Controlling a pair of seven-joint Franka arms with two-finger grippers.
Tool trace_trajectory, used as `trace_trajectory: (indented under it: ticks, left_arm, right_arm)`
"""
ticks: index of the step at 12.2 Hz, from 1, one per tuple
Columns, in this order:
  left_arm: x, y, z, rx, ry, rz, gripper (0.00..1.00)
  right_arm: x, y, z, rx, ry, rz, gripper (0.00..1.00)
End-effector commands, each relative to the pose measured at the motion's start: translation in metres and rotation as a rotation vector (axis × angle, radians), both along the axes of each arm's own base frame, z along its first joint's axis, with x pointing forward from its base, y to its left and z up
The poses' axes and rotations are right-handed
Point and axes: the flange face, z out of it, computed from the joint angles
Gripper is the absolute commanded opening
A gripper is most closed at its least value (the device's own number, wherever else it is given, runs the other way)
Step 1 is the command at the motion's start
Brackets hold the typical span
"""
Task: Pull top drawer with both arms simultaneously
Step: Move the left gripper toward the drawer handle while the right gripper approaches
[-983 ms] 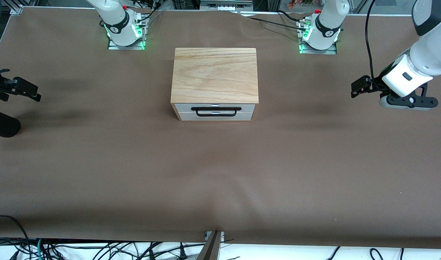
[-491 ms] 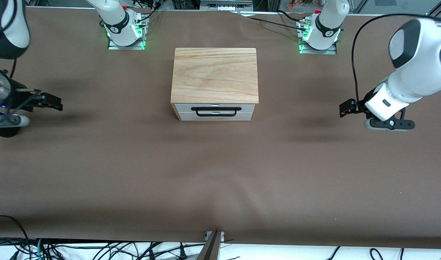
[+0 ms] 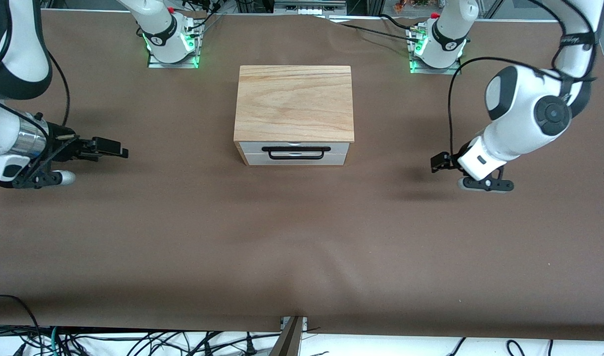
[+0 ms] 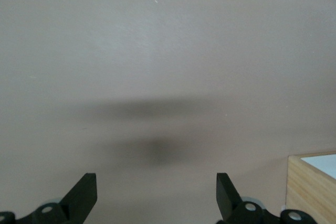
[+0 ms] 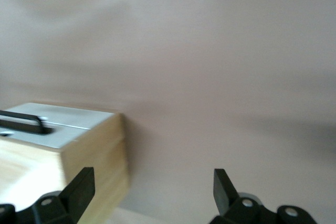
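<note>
The cabinet (image 3: 294, 111) is sitting on the brown-covered surface (image 3: 302, 237), midway between the two arm bases and closer to the base edge than to the front camera's edge. Its wood-grain top (image 3: 294, 103) is facing up; its white fronts are facing the front camera.

The top drawer (image 3: 294, 147) is sitting flush in the cabinet, not pulled out. Its black bar handle (image 3: 295, 152) is running across the front, untouched. The lower drawer front (image 3: 295, 159) is showing just below it.

The left claw (image 3: 439, 162) is hanging over bare surface toward the left arm's end, well apart from the cabinet, roughly level with the drawer front. Its fingers (image 4: 84, 196) are standing wide apart in the left wrist view, with nothing between them; a corner of the cabinet (image 4: 315, 184) is showing at the frame's margin.

The right claw (image 3: 115, 148) is hanging over bare surface toward the right arm's end, also well apart from the cabinet. Its fingers (image 5: 81, 187) are standing wide apart, holding nothing. The right wrist view is catching the cabinet's side (image 5: 94, 156) and part of the handle (image 5: 23, 121).

Both claws are pointing mostly down at the table. Neither is touching the drawer.
</note>
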Motion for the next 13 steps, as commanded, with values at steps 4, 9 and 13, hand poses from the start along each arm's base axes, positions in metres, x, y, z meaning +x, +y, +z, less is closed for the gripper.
trace_trajectory:
  ticks: [4,9,13]
  left_arm:
    - [-0.013,-0.046,-0.031,-0.327,0.062,0.086,1.00]
    - [-0.015,-0.060,-0.100,-0.694,-0.023,-0.052,1.00]
    - [-0.020,-0.086,-0.108,-0.906,-0.055,-0.035,1.00]
  right_arm:
    - [0.019,0.029,-0.070,0.378,0.045,0.037,1.00]
    - [0.019,0.050,-0.131,0.654,0.083,0.129,1.00]
    - [0.007,0.062,-0.154,0.738,0.111,0.150,1.00]
